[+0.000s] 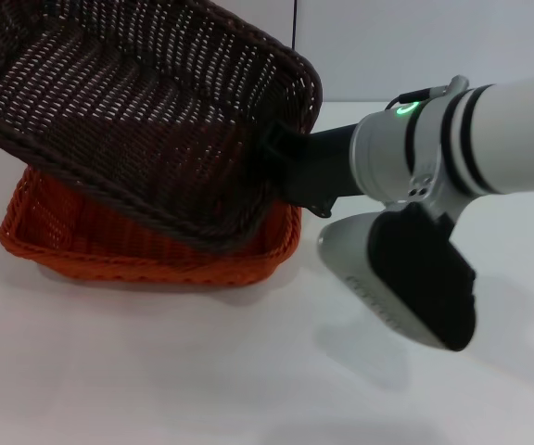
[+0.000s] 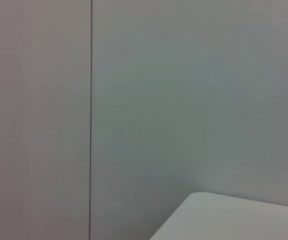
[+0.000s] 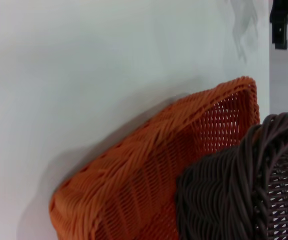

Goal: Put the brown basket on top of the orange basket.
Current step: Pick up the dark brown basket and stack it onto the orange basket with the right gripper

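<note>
The brown basket (image 1: pixel 137 111) hangs tilted in the air, its near long side dipping into the orange basket (image 1: pixel 146 258) and its far side raised. The orange basket sits flat on the white table, under and partly hidden by the brown one. My right gripper (image 1: pixel 274 156) is shut on the brown basket's right short rim and carries it. The right wrist view shows a corner of the brown basket (image 3: pixel 234 195) over the orange basket's corner (image 3: pixel 149 180). My left gripper is out of view.
The white table (image 1: pixel 248 371) stretches in front of and to the right of the baskets. A pale wall stands behind it. The left wrist view shows only wall and a table corner (image 2: pixel 234 220). A dark object (image 3: pixel 284 20) shows beyond the table's far edge.
</note>
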### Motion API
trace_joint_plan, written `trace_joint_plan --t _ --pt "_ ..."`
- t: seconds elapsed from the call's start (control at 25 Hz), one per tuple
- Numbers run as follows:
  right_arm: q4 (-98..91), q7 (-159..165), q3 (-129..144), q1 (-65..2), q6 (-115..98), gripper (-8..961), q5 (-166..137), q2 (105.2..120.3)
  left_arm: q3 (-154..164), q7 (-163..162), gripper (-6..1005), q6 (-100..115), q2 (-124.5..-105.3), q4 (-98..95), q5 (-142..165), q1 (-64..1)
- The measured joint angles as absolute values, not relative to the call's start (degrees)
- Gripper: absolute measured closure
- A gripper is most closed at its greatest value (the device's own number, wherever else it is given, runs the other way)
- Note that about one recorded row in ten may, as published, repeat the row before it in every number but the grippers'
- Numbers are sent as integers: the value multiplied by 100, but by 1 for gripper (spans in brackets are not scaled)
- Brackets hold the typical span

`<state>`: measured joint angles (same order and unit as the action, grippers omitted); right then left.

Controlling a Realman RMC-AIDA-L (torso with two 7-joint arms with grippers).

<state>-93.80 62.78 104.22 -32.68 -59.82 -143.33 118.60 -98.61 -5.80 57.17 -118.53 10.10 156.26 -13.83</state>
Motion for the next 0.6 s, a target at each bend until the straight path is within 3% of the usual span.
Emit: trace_joint_plan --t 0.6 --pt "-9021 4855 8759 -3770 -7479 827 -13352 11861 -9845 -812 233 5691 -11900 970 15525 -1380"
